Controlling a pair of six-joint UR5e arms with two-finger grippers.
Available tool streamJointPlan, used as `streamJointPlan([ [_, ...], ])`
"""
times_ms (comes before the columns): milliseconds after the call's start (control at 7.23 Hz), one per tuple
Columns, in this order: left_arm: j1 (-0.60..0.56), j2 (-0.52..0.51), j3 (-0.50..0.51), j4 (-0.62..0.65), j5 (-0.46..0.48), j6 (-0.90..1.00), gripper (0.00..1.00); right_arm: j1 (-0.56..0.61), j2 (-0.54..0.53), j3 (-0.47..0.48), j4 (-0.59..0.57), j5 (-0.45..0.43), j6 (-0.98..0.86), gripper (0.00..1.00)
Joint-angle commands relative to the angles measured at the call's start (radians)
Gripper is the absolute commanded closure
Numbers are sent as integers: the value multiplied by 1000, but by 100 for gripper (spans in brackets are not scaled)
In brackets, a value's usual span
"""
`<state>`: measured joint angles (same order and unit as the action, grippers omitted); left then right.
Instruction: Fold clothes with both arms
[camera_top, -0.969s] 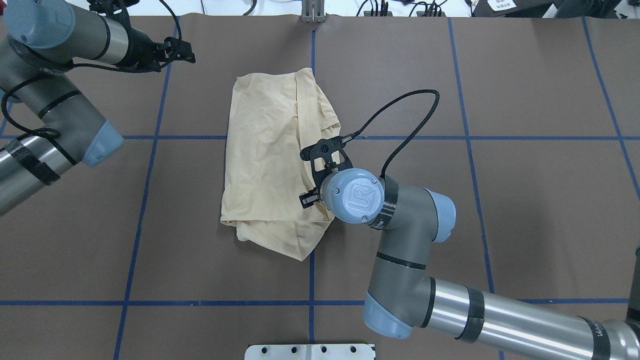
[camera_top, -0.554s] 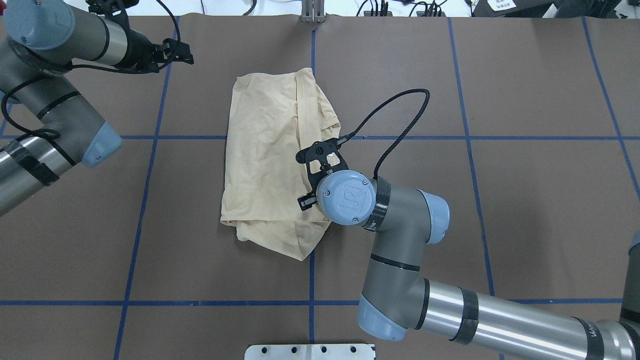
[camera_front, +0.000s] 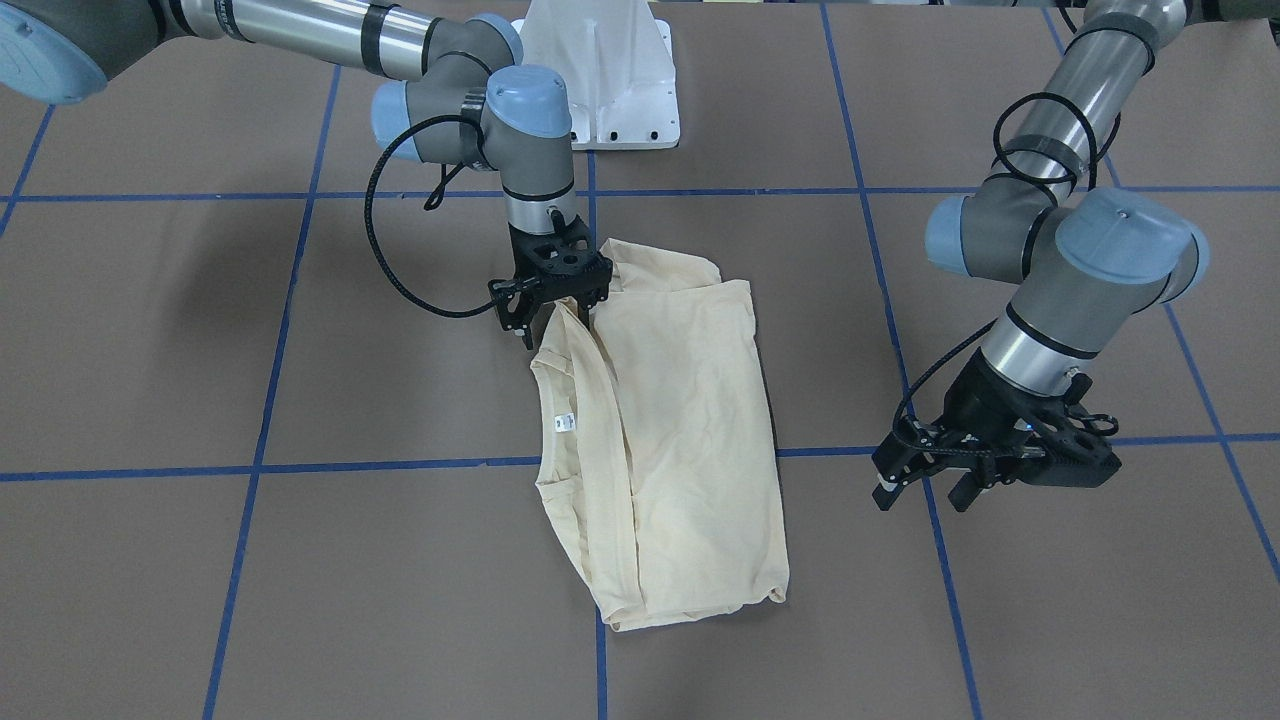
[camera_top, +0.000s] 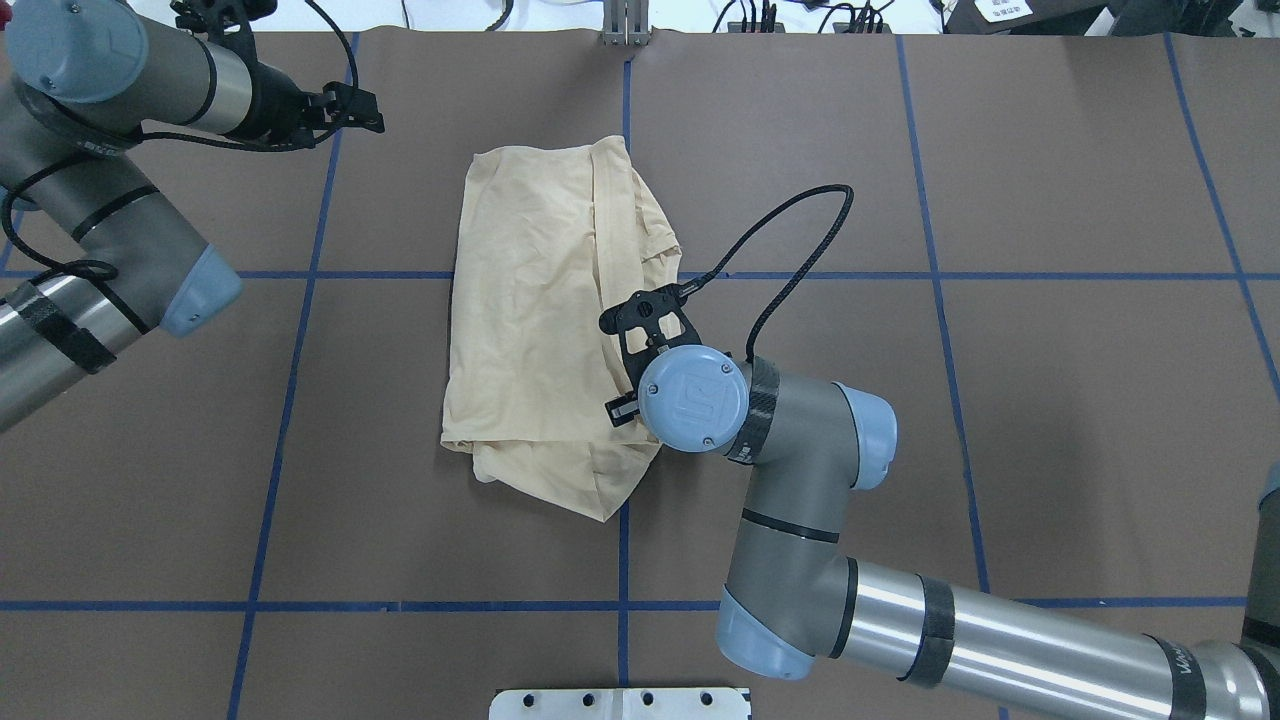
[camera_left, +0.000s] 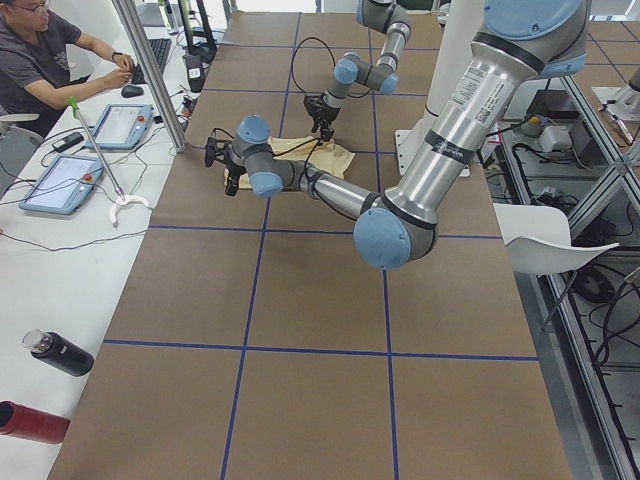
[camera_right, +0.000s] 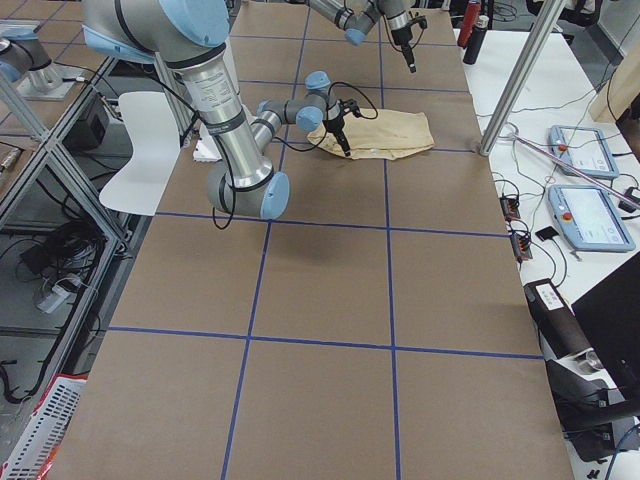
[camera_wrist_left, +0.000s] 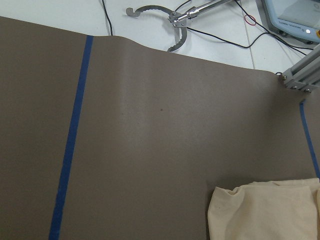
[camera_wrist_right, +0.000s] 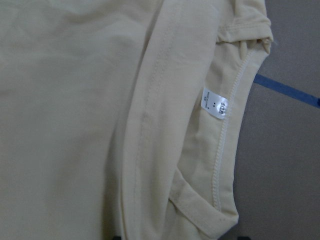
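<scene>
1. Cream knit, plain side up: the shirt (camera_top: 540, 300) lies in a long, half-folded bundle at the centre of the table (camera_top: 1050, 420) in the overhead view. Its lower-right corner sits ragged across a blue tape line (camera_top: 623, 560).
2. The collar (camera_wrist_right: 220, 165), with its white label (camera_wrist_right: 214, 105), fills the right of the right wrist view. That is the edge below your right gripper (camera_front: 550, 318), whose fingers stand spread at the fabric, left of centre in the front-facing view. Nothing is pinched, and contact cannot be told.
3. Come down so one finger gets under every layer of that edge. A thin knit will likely slip if you catch only the top layer.
4. The left gripper (camera_front: 922, 490), also spread, hovers over bare table at the right of the front-facing view, well apart from the shirt. Bring it to the matching edge before lifting, so the fold carries square.
</scene>
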<state>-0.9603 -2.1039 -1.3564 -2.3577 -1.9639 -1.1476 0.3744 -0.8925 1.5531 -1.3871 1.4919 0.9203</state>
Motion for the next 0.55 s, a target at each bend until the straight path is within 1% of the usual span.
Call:
streamJointPlan([
  [0, 0, -1, -1, 0, -1, 0, 0, 1, -5, -1, -13, 2, -1, 22],
  [277, 2, -2, -1, 0, -1, 0, 0, 17, -16, 11, -43, 5, -9, 22],
  [415, 2, -4, -1, 0, -1, 0, 0, 41, -41, 34, -43, 27, -11, 23],
])
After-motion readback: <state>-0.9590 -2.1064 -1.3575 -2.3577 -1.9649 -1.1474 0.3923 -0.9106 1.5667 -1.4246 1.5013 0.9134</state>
